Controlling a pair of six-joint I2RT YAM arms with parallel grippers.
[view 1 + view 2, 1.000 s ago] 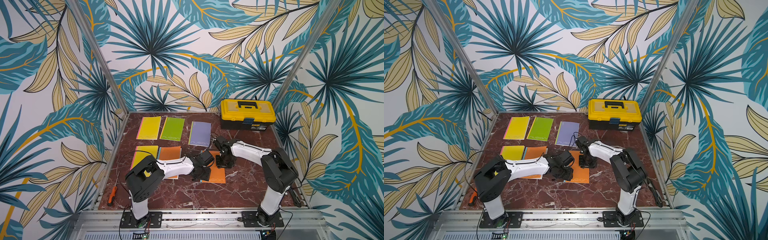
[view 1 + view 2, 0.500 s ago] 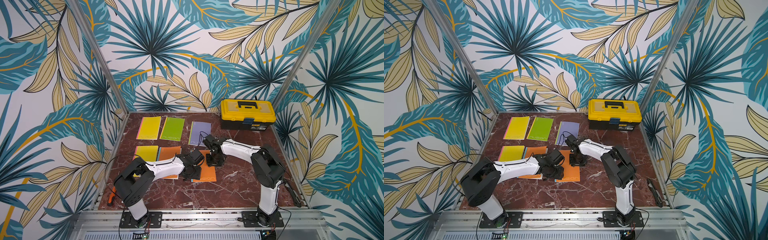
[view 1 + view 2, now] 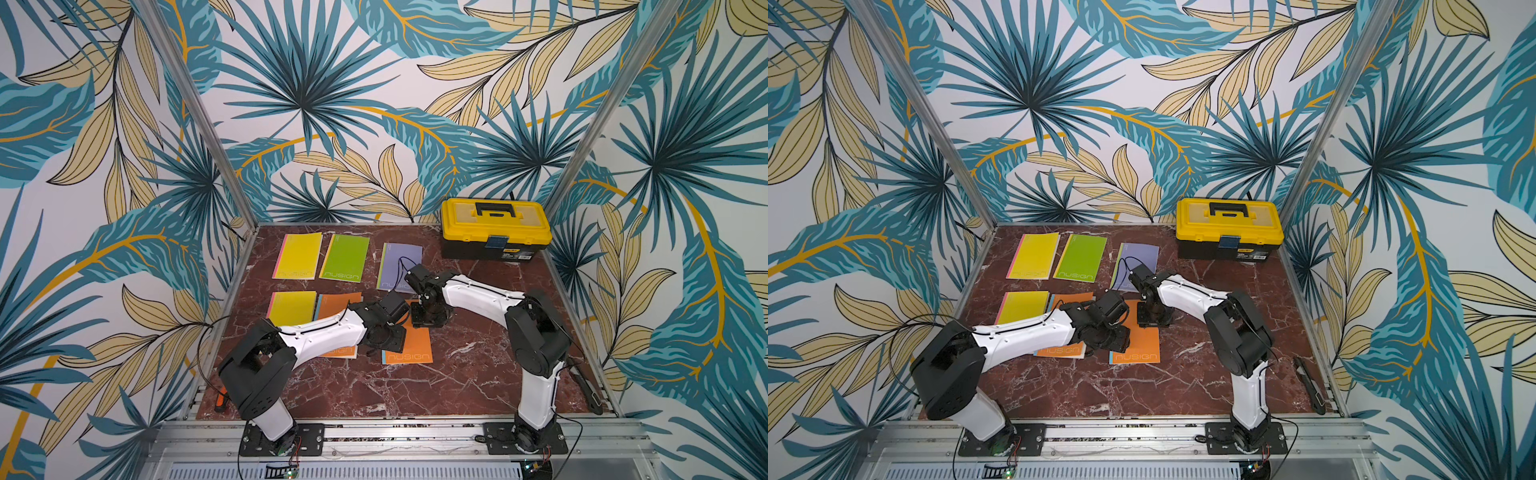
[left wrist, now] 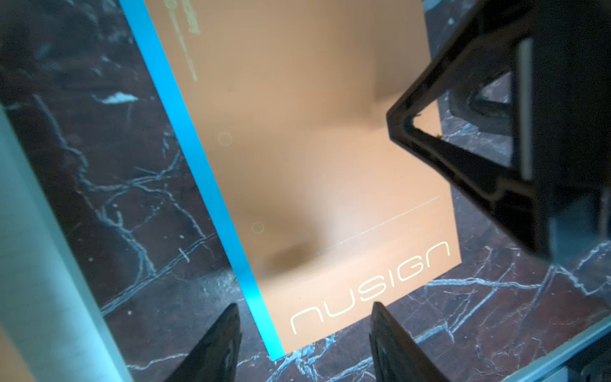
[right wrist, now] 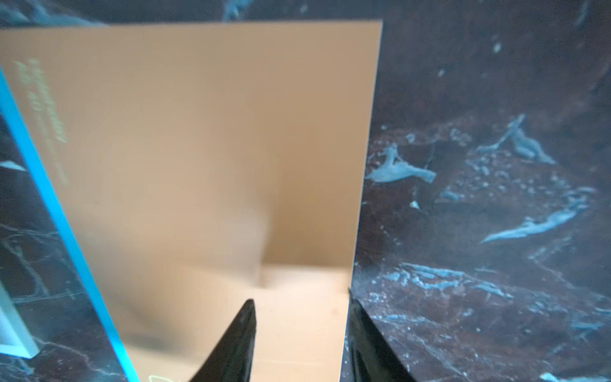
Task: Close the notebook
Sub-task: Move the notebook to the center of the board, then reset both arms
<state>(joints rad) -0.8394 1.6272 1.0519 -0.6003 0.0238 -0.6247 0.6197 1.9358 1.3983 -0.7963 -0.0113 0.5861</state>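
While the cell floor is taken up by the red-marbled counter (image 3: 457,386), a yellow toolbox (image 3: 496,228) is set at its far right corner. Near the middle the orange notebook (image 3: 409,347) is laid flat and closed, cover up. Its left edge is overhung by the left gripper (image 4: 303,307), released, with nothing clasped; at its far end the right gripper (image 5: 301,299) is seen, likewise parted and empty.

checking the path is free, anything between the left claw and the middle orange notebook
Nothing visible does. The left claw hangs right over the orange notebook, jaws apart by its blue spine edge; the right claw is at the opposite edge, not in between.
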